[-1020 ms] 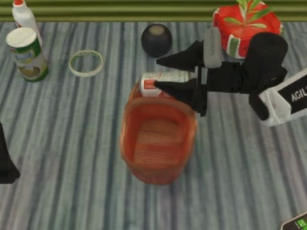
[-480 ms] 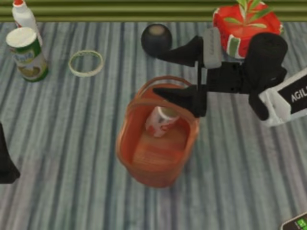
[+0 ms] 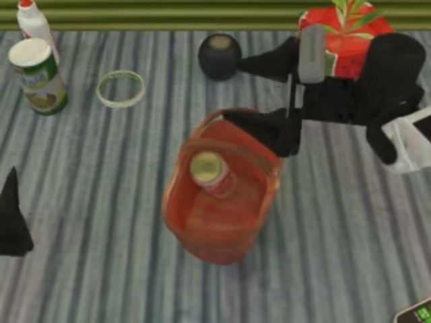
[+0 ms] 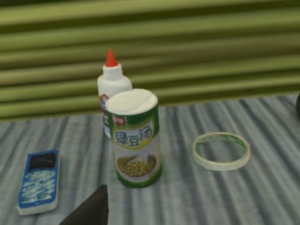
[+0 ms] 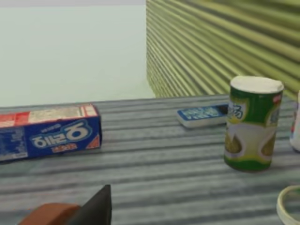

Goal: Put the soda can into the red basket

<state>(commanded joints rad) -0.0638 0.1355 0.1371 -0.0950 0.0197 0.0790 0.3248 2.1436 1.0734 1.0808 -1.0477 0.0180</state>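
Top view — one soda can (image 3: 207, 168) upright inside one red basket (image 3: 176, 208), right gripper (image 3: 246, 91) spread wide, empty.

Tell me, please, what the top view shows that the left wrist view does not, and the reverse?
Only the top view shows the soda can standing inside the red basket, the open right hand just past the basket's far rim, the black ball and the plant pot. Only the left wrist view shows a blue remote. Both show the green canister, glue bottle and tape ring.
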